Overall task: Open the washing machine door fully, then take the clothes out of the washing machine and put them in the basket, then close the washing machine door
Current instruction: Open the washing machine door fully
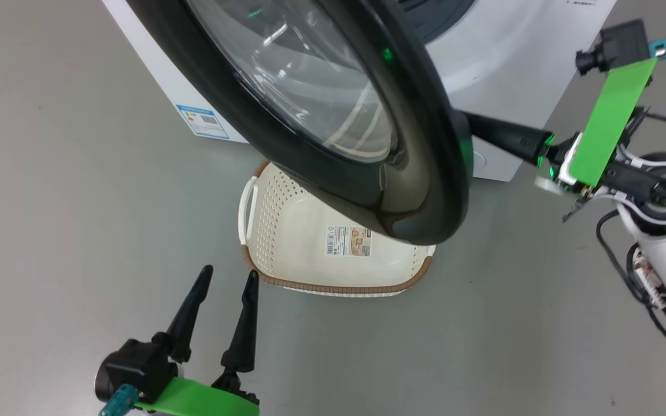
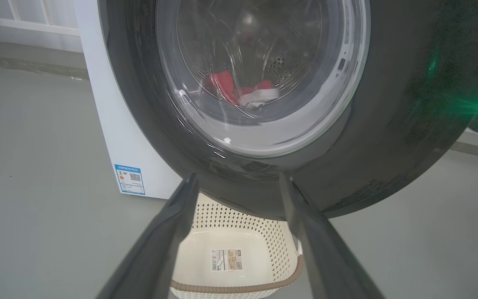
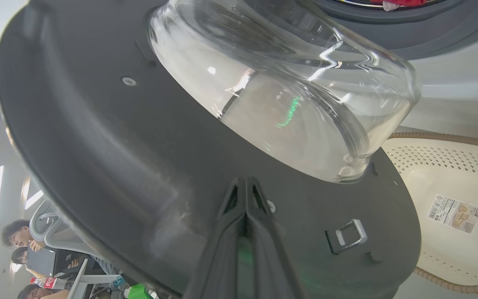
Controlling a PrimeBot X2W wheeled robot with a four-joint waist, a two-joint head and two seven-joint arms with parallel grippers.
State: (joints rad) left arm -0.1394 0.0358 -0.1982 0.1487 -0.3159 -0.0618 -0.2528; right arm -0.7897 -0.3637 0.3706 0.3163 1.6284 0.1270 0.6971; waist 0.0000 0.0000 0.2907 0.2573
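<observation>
Your right hand (image 3: 245, 182) has its fingers pressed together, holding nothing, tips at the inner face of the washing machine door (image 1: 425, 144), which hangs over the basket (image 1: 333, 286). The door is likely rigid and weighty, so push the matte face, not the glass. Your left hand (image 1: 230, 273) is spread wide and empty. The clothes (image 2: 226, 85) lie in the drum; they look soft and light, so pinch a fold.
</observation>
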